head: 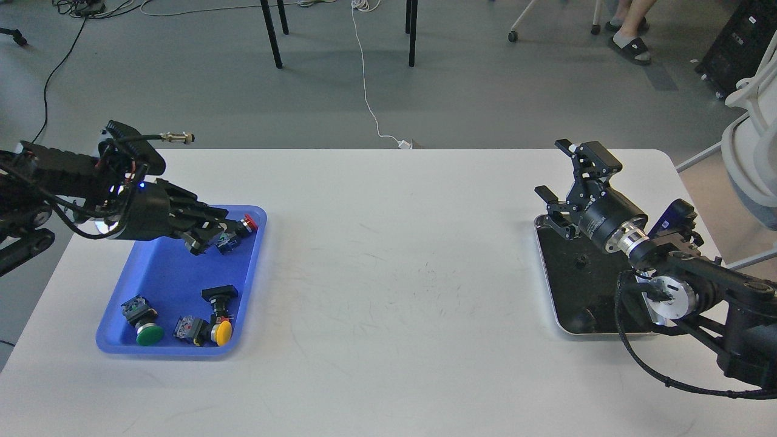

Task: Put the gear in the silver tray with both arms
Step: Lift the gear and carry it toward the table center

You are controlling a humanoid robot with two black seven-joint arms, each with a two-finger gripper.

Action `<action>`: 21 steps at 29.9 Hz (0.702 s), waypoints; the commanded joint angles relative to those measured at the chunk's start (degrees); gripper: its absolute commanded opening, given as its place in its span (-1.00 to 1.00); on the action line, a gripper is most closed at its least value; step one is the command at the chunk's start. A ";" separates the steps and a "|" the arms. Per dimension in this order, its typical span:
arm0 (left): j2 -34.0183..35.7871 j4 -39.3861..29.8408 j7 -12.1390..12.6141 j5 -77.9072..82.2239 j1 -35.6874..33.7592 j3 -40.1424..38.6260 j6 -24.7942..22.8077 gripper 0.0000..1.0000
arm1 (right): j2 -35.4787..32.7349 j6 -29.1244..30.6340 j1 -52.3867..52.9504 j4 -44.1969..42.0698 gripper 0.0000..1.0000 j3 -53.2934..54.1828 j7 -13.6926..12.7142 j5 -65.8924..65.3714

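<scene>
The silver tray (548,285) lies at the table's right side, with a dark reflective bottom. A small dark mark shows in it near the far left part. My right gripper (563,177) is open and empty, held above the tray's far left corner. My left gripper (205,234) hovers over the far end of the blue tray (170,276). Its dark fingers are close together and I cannot tell whether they hold anything.
The blue tray holds several push-button switches: a green one (149,332), a yellow one (223,331), a red one (247,223) and a black one (220,294). The white table (394,273) spans between the trays. An office chair (753,139) stands at the far right.
</scene>
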 commanded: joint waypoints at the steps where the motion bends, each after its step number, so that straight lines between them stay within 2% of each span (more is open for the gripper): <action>1: -8.14 -0.40 2.48 0.37 -2.21 0.30 -0.12 -0.70 | -0.49 0.10 0.11 0.07 0.94 1.11 -0.02 0.00; 5: -16.57 1.70 4.24 2.48 -4.06 0.56 -0.12 -0.70 | -0.67 0.18 0.37 0.07 0.94 1.20 -0.02 0.00; 10: -28.18 5.84 4.77 5.29 -4.59 1.35 -0.12 -0.70 | -0.76 0.45 1.51 0.77 0.94 1.11 -0.02 0.00; 13: -32.67 6.63 5.91 5.47 -6.34 4.24 -0.12 -0.70 | -1.81 0.45 5.10 2.53 0.94 0.50 -0.02 0.00; 21: -43.83 15.50 6.09 5.56 -7.05 9.17 -0.12 -0.70 | -1.99 0.45 18.02 4.38 0.94 -6.96 -0.02 0.00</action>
